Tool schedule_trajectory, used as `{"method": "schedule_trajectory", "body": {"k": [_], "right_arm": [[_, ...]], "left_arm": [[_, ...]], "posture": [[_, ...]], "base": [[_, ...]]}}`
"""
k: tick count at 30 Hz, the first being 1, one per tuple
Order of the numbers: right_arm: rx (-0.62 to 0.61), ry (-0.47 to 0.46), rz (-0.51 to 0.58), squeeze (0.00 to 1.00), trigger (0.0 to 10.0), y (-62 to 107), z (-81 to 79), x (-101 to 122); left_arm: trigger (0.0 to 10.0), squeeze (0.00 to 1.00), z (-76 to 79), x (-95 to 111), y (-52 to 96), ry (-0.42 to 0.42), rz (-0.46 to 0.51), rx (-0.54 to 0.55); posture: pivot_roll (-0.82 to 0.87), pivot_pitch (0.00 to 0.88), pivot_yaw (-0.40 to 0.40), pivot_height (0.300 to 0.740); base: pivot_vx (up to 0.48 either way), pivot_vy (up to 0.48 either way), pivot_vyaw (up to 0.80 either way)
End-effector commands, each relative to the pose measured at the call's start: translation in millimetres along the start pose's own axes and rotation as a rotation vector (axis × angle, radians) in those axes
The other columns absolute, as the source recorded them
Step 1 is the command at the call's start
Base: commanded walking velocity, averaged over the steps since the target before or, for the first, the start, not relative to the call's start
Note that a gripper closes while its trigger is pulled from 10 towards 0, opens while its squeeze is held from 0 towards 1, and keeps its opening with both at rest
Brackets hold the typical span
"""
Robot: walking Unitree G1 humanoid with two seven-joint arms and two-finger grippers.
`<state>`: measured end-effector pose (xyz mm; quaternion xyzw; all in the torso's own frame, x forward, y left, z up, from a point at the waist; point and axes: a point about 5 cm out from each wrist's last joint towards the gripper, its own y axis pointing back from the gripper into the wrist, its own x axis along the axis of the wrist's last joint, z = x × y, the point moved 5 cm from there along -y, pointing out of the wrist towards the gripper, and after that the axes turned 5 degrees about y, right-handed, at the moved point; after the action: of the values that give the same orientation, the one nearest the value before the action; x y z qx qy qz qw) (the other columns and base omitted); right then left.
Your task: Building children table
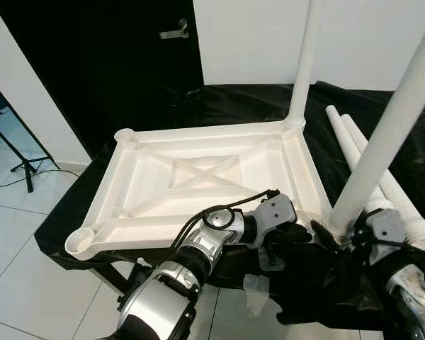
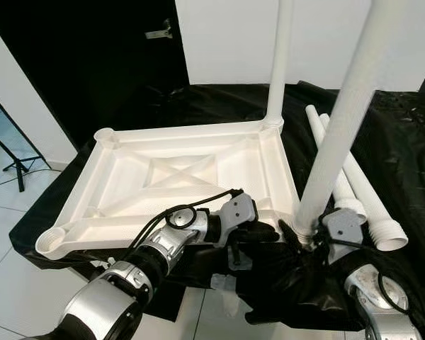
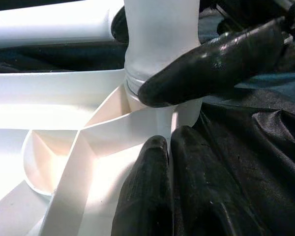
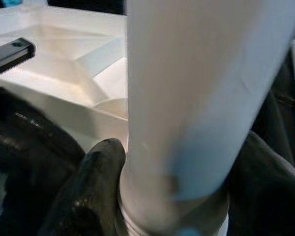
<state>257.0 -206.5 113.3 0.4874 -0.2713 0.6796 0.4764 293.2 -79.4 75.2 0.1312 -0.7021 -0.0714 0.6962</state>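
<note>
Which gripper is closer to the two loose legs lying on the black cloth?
Right. The right gripper holds the near-corner leg beside the loose legs; the left gripper is farther, at the tabletop edge.

Crinkled black plastic sheet (image 1: 234,103) covering work surface; black door w/ silver lever handle (image 1: 176,30) standing behind; tripod stand (image 1: 18,159) resting on glossy white tile floor (image 1: 21,269).

tabletop (image 1: 198,177) lies on the cloth (image 1: 382,120); 2 loose legs (image 1: 382,177) to its right
</note>
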Motion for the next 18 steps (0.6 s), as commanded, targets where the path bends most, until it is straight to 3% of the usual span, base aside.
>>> {"method": "schedule_trajectory", "body": {"k": [1, 9, 10, 13, 14, 18], "right_arm": [[0.076, -0.032, -0.014, 0.0, 0.0, 1.7, -14.0, -4.6], [0.0, -0.113, -0.019, 0.0, 0.0, 0.0, -21.8, -9.3], [-0.089, -0.171, -0.008, 0.0, 0.0, 1.1, -26.8, -9.4], [-0.252, -0.224, -0.011, 0.0, 0.0, 9.7, -32.9, -13.7], [-0.252, -0.224, -0.011, 0.0, 0.0, 9.7, -32.9, -13.7], [-0.463, -0.203, 0.02, 0.0, 0.0, 19.3, -17.1, -10.4]], "left_arm": [[10.0, 0.0, 16.4, -54.2, -0.6, 0.16, -0.159, 0.035], [10.0, 0.0, 16.8, -55.0, -0.1, 0.162, -0.161, 0.034], [10.0, 0.0, 17.3, -55.0, -0.4, 0.162, -0.16, 0.032], [10.0, 0.0, 16.7, -54.6, -0.7, 0.166, -0.157, 0.038], [10.0, 0.0, 16.7, -54.6, -0.7, 0.166, -0.157, 0.038], [10.0, 0.0, 18.0, -55.9, -0.4, 0.166, -0.159, 0.034]], "posture": [[0.02, 0.0, 0.075, 0.74], [0.02, 0.0, 0.074, 0.74], [0.02, 0.0, 0.068, 0.74], [0.02, 0.0, 0.067, 0.74], [0.02, 0.0, 0.067, 0.74], [0.02, 0.0, 0.07, 0.74]], "base": [[0.0, 0.0, 0.0], [0.0, 0.0, 0.0], [0.0, 0.0, 0.0], [0.0, 0.0, 0.0], [0.0, 0.0, 0.0], [0.0, 0.0, 0.0]]}}
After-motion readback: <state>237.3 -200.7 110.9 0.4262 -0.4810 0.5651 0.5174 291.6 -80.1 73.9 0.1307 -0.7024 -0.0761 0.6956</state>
